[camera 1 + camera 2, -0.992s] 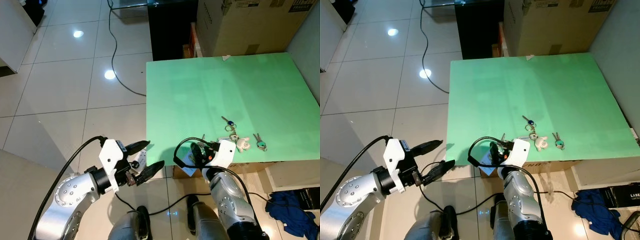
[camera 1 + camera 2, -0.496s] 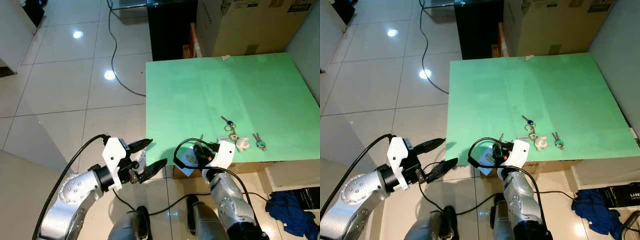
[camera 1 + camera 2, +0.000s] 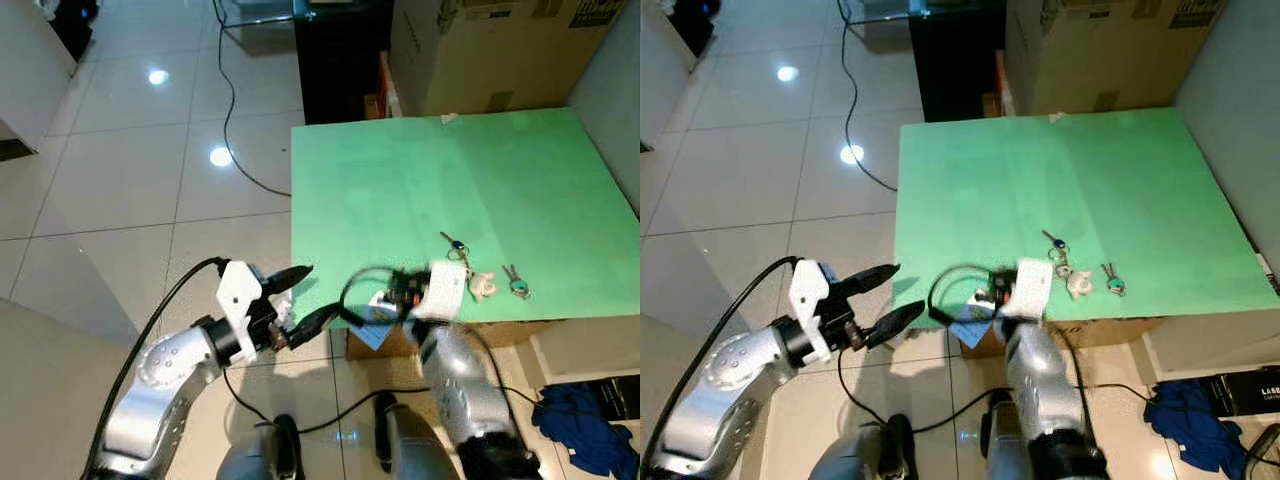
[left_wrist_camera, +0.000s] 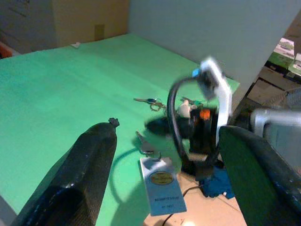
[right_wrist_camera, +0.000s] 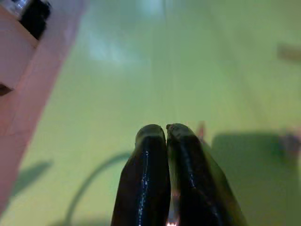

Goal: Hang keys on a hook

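Observation:
A bunch of keys point(image 3: 455, 245) with a white charm point(image 3: 484, 287) and a green-headed key point(image 3: 517, 287) lies near the front edge of the green table point(image 3: 430, 170). Another key point(image 4: 143, 142) with a blue tag point(image 4: 162, 181) rests at that edge, its tag overhanging. My right gripper point(image 5: 166, 128) is shut and hovers low over the table just behind the tagged key; it is motion-blurred in the eye views point(image 3: 388, 298). My left gripper point(image 3: 308, 296) is open beside the table's front left corner, pointing at the right wrist.
A large cardboard box point(image 3: 490, 50) and a black cabinet point(image 3: 340, 50) stand behind the table. A black cable point(image 3: 228, 110) runs over the tiled floor on the left. Blue cloth point(image 3: 585, 410) lies on the floor at the right. A grey wall point(image 3: 615, 80) borders the table's right side.
My right arm has risen a little above the table's front edge. My left gripper has moved right toward the table's corner, still open.

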Controlling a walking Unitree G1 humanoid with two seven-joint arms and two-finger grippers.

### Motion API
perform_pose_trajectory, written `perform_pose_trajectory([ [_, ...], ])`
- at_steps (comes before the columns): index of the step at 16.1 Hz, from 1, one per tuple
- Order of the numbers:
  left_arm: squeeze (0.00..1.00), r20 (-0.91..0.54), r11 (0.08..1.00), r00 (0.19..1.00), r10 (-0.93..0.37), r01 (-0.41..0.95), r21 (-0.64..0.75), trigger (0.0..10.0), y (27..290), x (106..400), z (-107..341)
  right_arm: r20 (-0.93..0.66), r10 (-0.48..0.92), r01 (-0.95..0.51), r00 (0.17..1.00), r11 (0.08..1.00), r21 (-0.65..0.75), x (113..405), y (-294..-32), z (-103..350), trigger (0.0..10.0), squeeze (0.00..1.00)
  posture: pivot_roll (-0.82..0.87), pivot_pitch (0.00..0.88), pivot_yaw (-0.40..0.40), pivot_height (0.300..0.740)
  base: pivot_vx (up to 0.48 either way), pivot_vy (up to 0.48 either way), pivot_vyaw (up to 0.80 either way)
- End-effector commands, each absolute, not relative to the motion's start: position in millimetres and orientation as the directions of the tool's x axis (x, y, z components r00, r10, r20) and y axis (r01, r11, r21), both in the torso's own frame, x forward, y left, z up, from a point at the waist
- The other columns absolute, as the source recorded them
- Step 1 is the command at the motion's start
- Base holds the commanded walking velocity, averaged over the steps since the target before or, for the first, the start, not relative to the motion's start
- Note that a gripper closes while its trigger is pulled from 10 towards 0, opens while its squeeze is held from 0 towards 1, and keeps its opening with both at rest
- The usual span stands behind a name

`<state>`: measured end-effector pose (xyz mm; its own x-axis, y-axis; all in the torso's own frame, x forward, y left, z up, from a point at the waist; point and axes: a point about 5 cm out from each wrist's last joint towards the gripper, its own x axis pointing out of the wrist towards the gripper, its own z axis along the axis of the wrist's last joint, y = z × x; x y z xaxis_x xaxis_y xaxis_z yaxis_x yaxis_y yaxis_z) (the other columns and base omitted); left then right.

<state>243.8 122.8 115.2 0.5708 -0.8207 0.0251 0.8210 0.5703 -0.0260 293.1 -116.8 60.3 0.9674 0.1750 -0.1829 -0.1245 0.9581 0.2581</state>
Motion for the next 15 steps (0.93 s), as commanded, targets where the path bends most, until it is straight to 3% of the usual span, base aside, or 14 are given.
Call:
perform_pose_trajectory([
  [1,0.00,0.022,0.575,0.576,-0.817,0.818,-0.027,10.0,122.4,245.0,112.5,-0.158,0.195,-0.156,0.968,0.961,0.228,294.5,-113.4,67.4,0.0,0.00,-0.20,0.170,0.087,0.732,0.000,0.000,0.00],
  [4,0.00,0.043,0.573,0.573,-0.818,0.819,-0.029,10.0,115.0,251.6,112.1,-0.114,0.201,-0.177,0.973,0.965,0.195,300.4,-116.4,80.5,0.0,0.00,-0.21,0.145,0.082,0.732,0.000,0.000,0.00],
  [6,0.00,0.020,0.639,0.639,-0.769,0.769,0.002,10.0,116.8,259.9,107.6,-0.115,0.144,-0.115,0.983,0.966,0.229,299.4,-126.8,79.6,0.0,0.00,-0.21,0.131,0.080,0.732,0.000,0.000,0.00],
  [7,0.00,0.015,0.711,0.712,-0.702,0.702,-0.048,10.0,121.8,267.8,104.2,-0.079,0.089,-0.074,0.993,0.981,0.178,291.6,-141.0,85.5,10.0,0.00,-0.22,0.131,0.079,0.732,0.000,0.000,0.00],
  [9,0.00,-0.033,0.842,0.857,-0.515,0.498,-0.206,10.0,130.4,279.9,88.8,0.009,0.044,-0.044,0.999,0.999,0.000,264.2,-163.2,96.1,10.0,0.00,-0.25,0.122,0.071,0.732,0.000,0.000,0.00],
  [13,0.00,-0.090,0.886,0.925,-0.368,0.320,-0.336,10.0,123.6,283.7,70.7,-0.032,-0.053,0.049,0.998,0.989,-0.137,228.1,-192.1,82.1,10.0,0.00,-0.30,0.093,0.072,0.732,0.000,0.000,0.00],
  [15,0.00,-0.083,0.906,0.935,-0.346,0.310,-0.287,10.0,120.0,290.0,74.0,-0.030,-0.110,0.103,0.993,0.980,-0.169,229.5,-199.1,82.6,10.0,0.00,-0.31,0.082,0.085,0.732,0.000,0.000,0.00],
])
